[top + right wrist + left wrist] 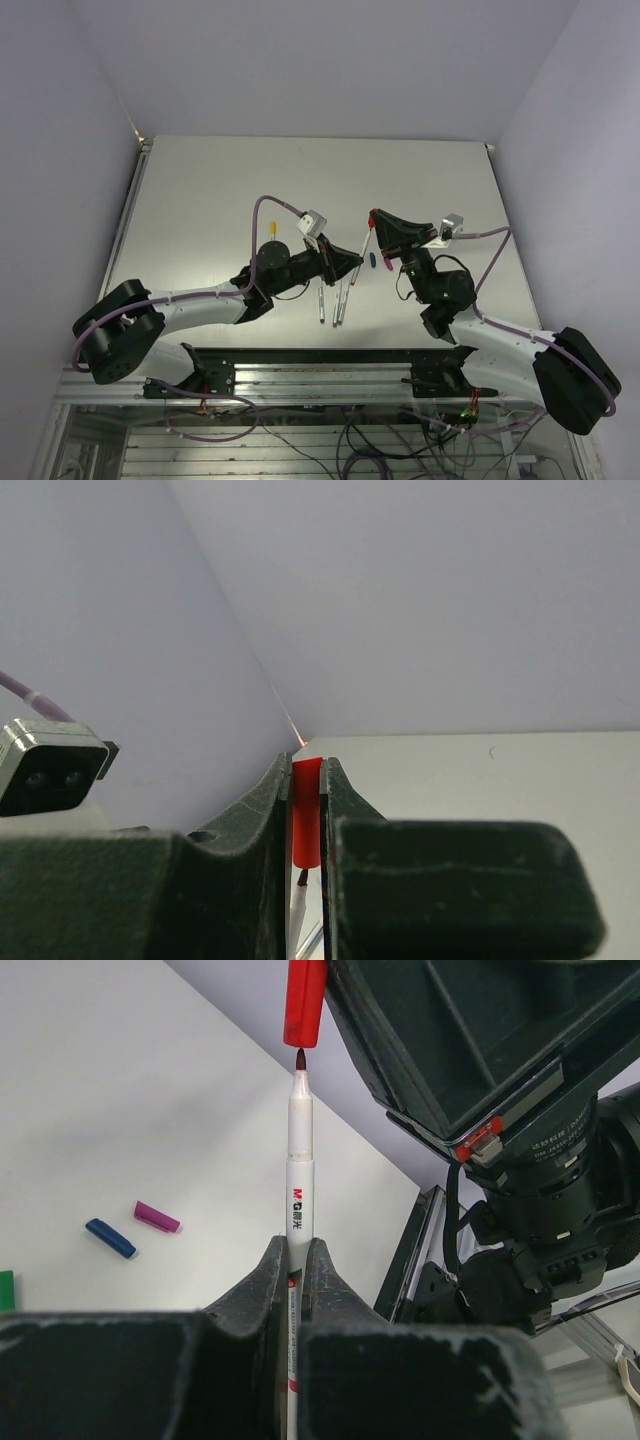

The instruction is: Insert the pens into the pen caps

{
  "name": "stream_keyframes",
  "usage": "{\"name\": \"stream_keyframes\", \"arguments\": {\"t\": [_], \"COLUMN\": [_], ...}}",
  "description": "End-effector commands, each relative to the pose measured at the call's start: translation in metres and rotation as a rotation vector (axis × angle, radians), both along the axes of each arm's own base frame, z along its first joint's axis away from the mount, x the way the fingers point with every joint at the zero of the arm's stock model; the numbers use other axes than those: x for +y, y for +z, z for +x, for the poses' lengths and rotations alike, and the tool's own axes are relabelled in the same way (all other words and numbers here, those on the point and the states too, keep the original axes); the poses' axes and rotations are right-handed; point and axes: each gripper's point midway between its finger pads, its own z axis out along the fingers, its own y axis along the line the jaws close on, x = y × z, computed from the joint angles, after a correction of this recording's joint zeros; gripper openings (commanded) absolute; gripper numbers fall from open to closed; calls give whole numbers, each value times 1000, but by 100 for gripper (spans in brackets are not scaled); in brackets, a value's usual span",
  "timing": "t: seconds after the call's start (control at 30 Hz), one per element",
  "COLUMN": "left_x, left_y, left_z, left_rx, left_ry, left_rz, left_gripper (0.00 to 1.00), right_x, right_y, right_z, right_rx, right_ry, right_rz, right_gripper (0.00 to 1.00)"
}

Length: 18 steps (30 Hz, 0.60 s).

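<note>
My left gripper (297, 1250) is shut on a white pen (300, 1160) that points its dark red tip straight away from the wrist. Just beyond that tip, with a small gap, hangs the red pen cap (304, 1000), open end toward the pen. My right gripper (306, 770) is shut on this red cap (306, 815), and the pen's tip (299, 890) shows right under it. From the top camera, the left gripper (358, 262) and right gripper (376, 220) meet above the table's middle. A blue cap (110, 1237), a purple cap (157, 1217) and a green cap (5, 1290) lie on the table.
Loose pens (322, 300) (340, 300) lie side by side on the table (200, 200) below the left gripper. A yellow cap (274, 229) sits to the left, behind the left arm. The blue cap (373, 260) and purple cap (385, 264) lie between the two arms.
</note>
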Motion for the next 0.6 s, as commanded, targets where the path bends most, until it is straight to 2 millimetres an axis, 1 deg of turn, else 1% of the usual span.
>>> {"name": "stream_keyframes", "arguments": {"t": [0.0,0.3,0.57], "left_x": [-4,-2,2], "left_y": [26,25,26], "left_z": [0,4,7], "left_rx": [-49,-52,-65], "left_ry": [-8,13,42], "left_rz": [-66,-68,-60], "left_gripper": [7,7,7], "right_x": [-1,3,1], "right_y": [0,-6,-10], "right_z": [-2,-5,-9], "right_rx": [-6,16,44], "right_ry": [8,37,50], "right_rz": [8,10,29], "right_gripper": [0,0,0]}}
